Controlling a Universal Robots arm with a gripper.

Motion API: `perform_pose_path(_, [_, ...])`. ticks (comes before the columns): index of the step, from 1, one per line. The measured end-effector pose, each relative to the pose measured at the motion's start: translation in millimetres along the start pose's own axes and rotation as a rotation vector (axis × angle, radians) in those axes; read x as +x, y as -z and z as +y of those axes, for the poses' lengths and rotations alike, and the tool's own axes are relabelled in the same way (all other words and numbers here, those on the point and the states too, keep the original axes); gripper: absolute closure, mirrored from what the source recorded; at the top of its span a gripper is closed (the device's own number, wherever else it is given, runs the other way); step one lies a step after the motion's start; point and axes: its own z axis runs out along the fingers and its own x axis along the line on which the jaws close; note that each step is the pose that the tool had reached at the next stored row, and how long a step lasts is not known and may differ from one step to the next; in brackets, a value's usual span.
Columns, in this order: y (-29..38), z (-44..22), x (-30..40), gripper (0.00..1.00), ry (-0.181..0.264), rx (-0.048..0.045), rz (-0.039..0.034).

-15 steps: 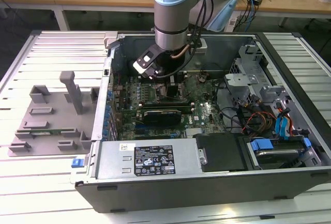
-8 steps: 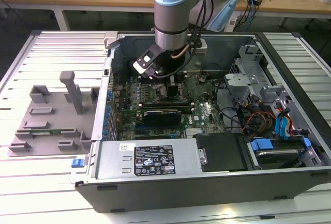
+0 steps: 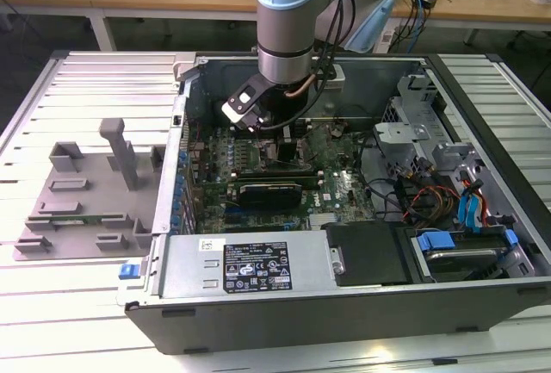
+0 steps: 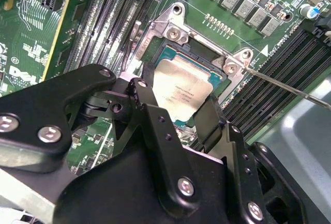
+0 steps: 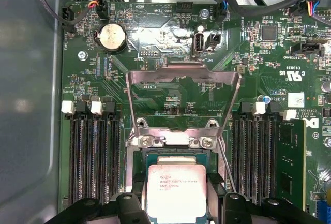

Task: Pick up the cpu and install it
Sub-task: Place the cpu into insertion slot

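The cpu [image 4: 183,92] [image 5: 176,190] is a flat square chip with a silvery top plate and a thin teal rim. It lies level in or just above the open socket [image 4: 155,32] on the green motherboard; I cannot tell whether it is fully seated. My gripper [image 4: 176,100] [image 5: 176,195] is shut on it, with one black finger [image 4: 142,89] and the other [image 5: 216,190] against opposite edges. The socket's metal load plate [image 5: 183,76] is swung open beyond the chip. In the exterior view the arm's wrist [image 3: 275,106] reaches down into the case.
A thin lever wire [image 4: 289,89] runs beside the socket. Black memory slots [image 5: 95,157] flank it, with one stick [image 5: 292,157] fitted. The case wall [image 3: 176,175], power supply [image 3: 250,265] and drive cage [image 3: 413,123] hem the board in. A grey tray [image 3: 86,192] lies at the exterior view's left.
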Motion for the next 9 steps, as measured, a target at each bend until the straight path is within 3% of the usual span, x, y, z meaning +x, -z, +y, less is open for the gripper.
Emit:
perform_pose_path(5, [-0.5, 0.1, 0.2, 0.45, 0.000, -0.0008, 0.0011])
perform_pose_path(6, [-0.2, 0.0, 0.1, 0.38, 0.000, -0.0001, 0.0002])
perform_pose_path(9, [-0.1, 0.0, 0.0, 0.38, -0.011, 0.0000, -0.0003])
